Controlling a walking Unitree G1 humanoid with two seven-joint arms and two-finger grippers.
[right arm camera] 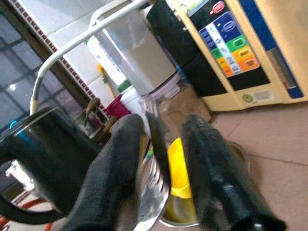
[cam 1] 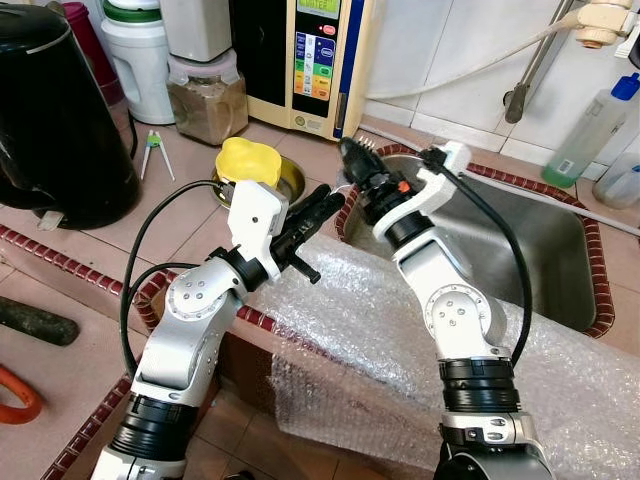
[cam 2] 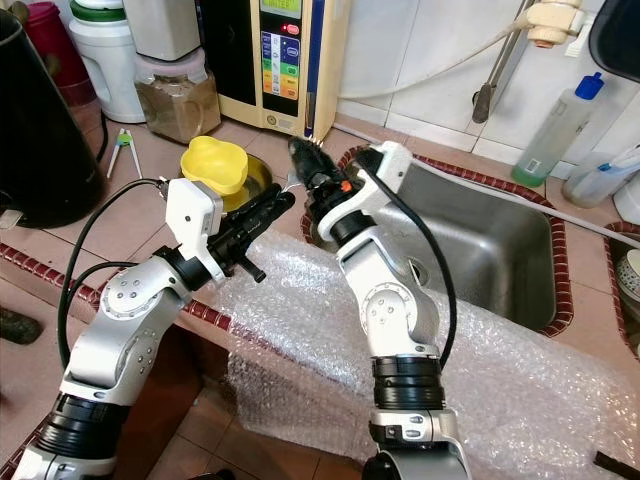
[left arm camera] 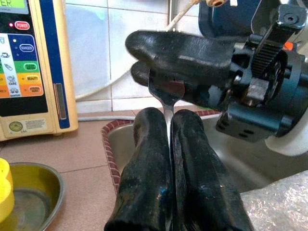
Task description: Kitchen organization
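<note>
Pincers meet over the near-left corner of the sink point(cam 1: 560, 240). Left pincer point(left arm camera: 169, 126) is pressed narrow on the thin handle of a fork point(left arm camera: 166, 96), held in the air at that corner. Right pincer point(right arm camera: 166, 144) stands partly open around the fork's head, its fingers point(left arm camera: 183, 50) closing over the tines. Beyond, left of the sink, a yellow cup point(cam 1: 248, 160) sits in a metal bowl point(cam 1: 290, 180) on the worktop point(cam 1: 190, 215).
</note>
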